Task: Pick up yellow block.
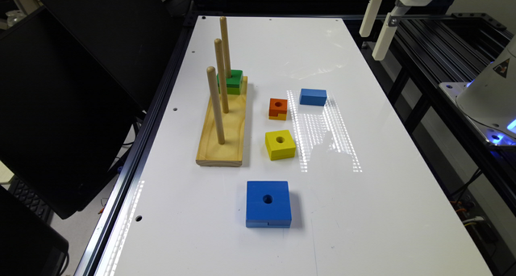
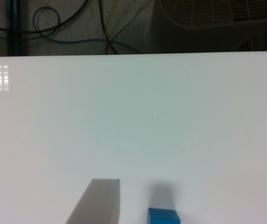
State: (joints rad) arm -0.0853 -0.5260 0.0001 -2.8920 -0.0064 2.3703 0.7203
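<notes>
The yellow block (image 1: 280, 144), square with a round centre hole, lies flat on the white table (image 1: 363, 211) near its middle, just off the wooden peg base (image 1: 223, 139). My gripper (image 1: 371, 46) hangs high above the table's far corner at the exterior view's right, well away from the block. In the wrist view the gripper (image 2: 189, 196) is open: the fingers (image 2: 98, 203) stand wide apart with nothing between them. A small blue block (image 2: 163, 216) lies on the table beneath.
An orange-topped block (image 1: 278, 108) and a small blue block (image 1: 313, 97) lie just beyond the yellow one. A big blue holed block (image 1: 268, 203) sits nearer the front. The base carries three upright pegs (image 1: 215, 104) and a green block (image 1: 230, 81).
</notes>
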